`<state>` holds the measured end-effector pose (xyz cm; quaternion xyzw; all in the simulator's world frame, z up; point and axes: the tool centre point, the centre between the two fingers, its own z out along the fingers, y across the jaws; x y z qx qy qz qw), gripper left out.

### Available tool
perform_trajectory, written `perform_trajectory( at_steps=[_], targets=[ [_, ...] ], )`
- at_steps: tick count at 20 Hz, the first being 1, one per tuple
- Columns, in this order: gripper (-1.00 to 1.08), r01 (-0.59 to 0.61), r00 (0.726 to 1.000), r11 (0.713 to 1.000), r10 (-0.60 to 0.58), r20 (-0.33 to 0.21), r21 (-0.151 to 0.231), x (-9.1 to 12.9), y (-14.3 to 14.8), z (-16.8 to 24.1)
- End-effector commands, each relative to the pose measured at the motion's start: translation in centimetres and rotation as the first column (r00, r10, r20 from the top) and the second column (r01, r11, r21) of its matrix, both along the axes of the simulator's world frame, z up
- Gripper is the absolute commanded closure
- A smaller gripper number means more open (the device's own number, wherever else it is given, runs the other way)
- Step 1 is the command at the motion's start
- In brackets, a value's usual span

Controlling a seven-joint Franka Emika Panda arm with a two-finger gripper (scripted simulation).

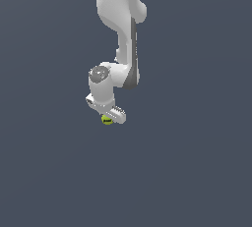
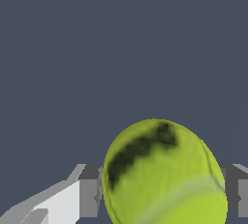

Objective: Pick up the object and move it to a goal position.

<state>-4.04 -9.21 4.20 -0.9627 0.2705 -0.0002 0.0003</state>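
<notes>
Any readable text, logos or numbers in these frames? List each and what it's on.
None readable.
Ball: a dark squiggly mark, too blurred to read as letters; in the exterior view it is just a small dark smudge.
Gripper and arm: plain white and grey, no labels or numbers visible.
Background: plain, no signs.
</notes>
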Motion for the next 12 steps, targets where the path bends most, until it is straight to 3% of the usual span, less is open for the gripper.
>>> perform_trajectory(
  at_steps=[1, 12],
  targets=[
    [1.08, 0.001, 1.000, 1.000, -0.001, -0.001, 0.000, 0.0, -0.1, -0.1],
    [1.08, 0.000, 1.000, 1.000, 0.000, 0.000, 0.000, -0.3, 1.8, 2.3]
  ],
)
